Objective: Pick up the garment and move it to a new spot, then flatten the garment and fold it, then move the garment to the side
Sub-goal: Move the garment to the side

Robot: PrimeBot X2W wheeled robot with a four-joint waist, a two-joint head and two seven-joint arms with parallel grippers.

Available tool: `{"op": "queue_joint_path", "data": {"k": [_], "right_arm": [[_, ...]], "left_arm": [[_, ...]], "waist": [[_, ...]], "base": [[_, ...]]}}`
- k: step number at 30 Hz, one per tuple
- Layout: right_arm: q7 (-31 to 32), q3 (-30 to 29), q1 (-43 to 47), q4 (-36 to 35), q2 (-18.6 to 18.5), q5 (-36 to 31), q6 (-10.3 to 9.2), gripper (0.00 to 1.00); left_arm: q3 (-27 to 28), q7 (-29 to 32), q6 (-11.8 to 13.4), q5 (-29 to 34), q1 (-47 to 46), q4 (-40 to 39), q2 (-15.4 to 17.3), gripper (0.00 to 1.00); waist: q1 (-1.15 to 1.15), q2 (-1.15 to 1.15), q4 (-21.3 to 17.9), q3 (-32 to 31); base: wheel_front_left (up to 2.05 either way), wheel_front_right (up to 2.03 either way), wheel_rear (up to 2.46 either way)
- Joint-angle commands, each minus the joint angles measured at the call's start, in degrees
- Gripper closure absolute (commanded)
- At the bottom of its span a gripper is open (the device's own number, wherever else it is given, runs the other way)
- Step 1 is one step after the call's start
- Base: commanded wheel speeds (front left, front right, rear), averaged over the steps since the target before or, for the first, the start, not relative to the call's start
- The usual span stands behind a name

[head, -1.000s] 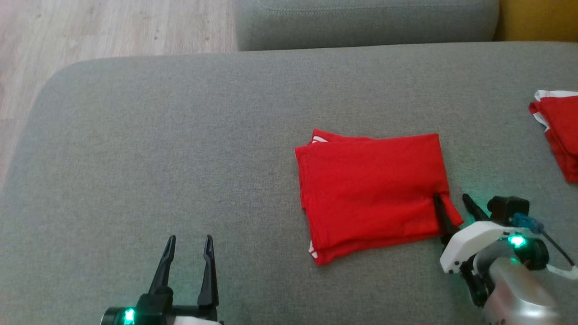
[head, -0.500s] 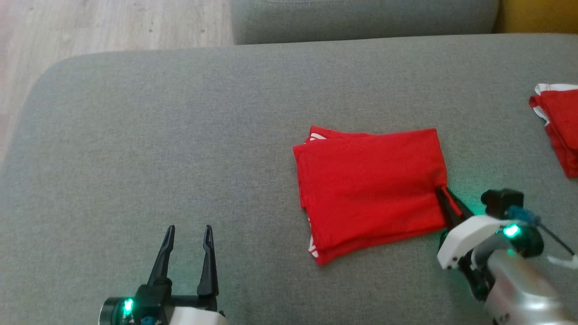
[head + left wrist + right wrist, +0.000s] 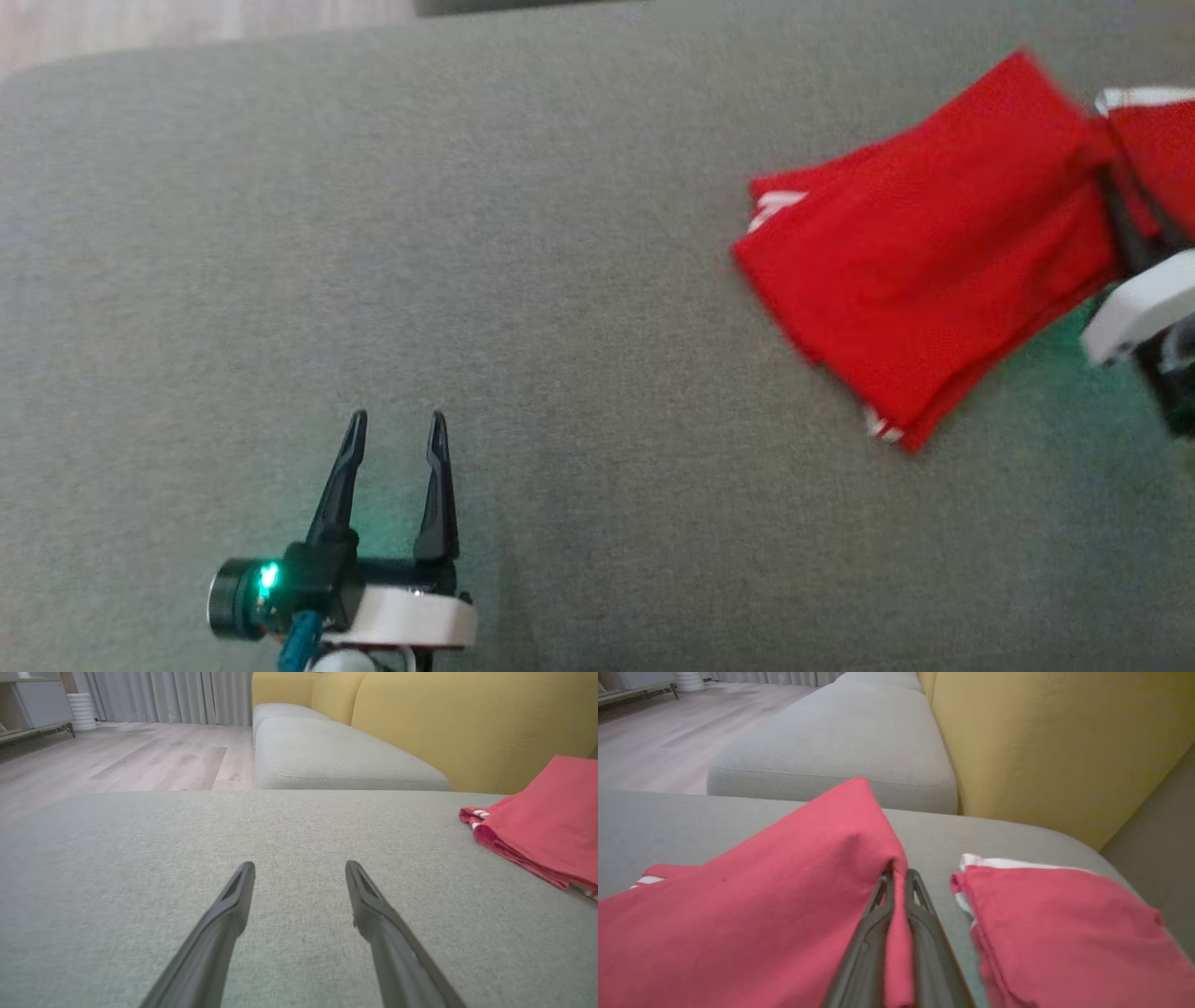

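Two garments: both red with white trim, both on the grey sofa seat (image 3: 373, 233).
Task garment: the folded red garment (image 3: 924, 271) sits at the upper right of the head view, lying slantwise, with white trim showing at its left and lower corners.
Right gripper (image 3: 900, 873): fingers closed on the right-hand edge of the folded red garment. A strip of red cloth is pinched between them, and the cloth tents up to a peak at the fingertips.
Garment contact: in the left wrist view its left folded edge rests on the seat and the cloth slopes upward toward the right.
Second red garment (image 3: 1064, 933): lies flat just right of the right gripper. A narrow strip of grey seat shows between it and the held one in the right wrist view.
Left gripper (image 3: 397, 418): at the lower left of the head view, fingers spread wide with grey seat showing between them, well apart from both garments.
Surroundings: yellow backrest (image 3: 1064, 742), another grey cushion (image 3: 327, 756), wooden floor (image 3: 140, 756).
Note: the head view is blurred at its right edge, so the right gripper's white housing is smeared there.
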Motion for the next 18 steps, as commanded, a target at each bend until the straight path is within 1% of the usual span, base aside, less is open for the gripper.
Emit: {"op": "queue_joint_path", "data": {"k": [1, 6, 7, 13, 17, 18], "right_arm": [[-0.41, 0.10, -1.55, -1.15, -2.82, -0.17, 0.39, 1.00], [0.01, -2.35, -5.39, -0.67, -7.08, 0.06, 0.39, 1.00], [0.38, -3.71, -6.59, -0.46, -8.13, -0.28, 0.39, 1.00], [1.33, -9.35, -9.00, 2.40, -10.98, -2.14, 0.39, 1.00], [2.74, -13.33, -9.19, 5.83, -11.33, -3.50, 0.39, 1.00], [3.05, -14.42, -9.16, 6.99, -11.31, -3.90, 0.39, 0.89]], "left_arm": [[1.50, -0.47, -0.06, -0.25, -2.00, -1.71, -0.33, 0.00], [1.23, -0.47, -0.01, -0.26, -3.54, -1.70, -0.33, 0.00], [1.10, -0.47, -0.17, 0.03, -4.02, -1.57, -0.33, 0.00], [1.58, -0.47, -0.57, 1.34, -5.51, -1.38, -0.33, 0.00], [2.17, -0.47, -0.90, 1.97, -6.37, -1.56, -0.33, 0.00], [2.26, -0.47, -1.01, 2.09, -6.55, -1.64, -0.33, 0.00]], "waist": [[-0.01, 0.00, -1.86, 2.32], [-0.01, 0.00, -4.07, 4.91], [-0.01, 0.00, -4.97, 5.86], [-0.01, 0.00, -6.68, 8.37], [-0.01, 0.00, -7.20, 9.54], [-0.01, 0.00, -7.24, 9.68]], "base": [[0.00, 0.00, 0.00], [0.00, 0.00, 0.00], [0.00, 0.00, 0.00], [0.00, 0.00, 0.00], [0.00, 0.00, 0.00], [0.00, 0.00, 0.00]]}}
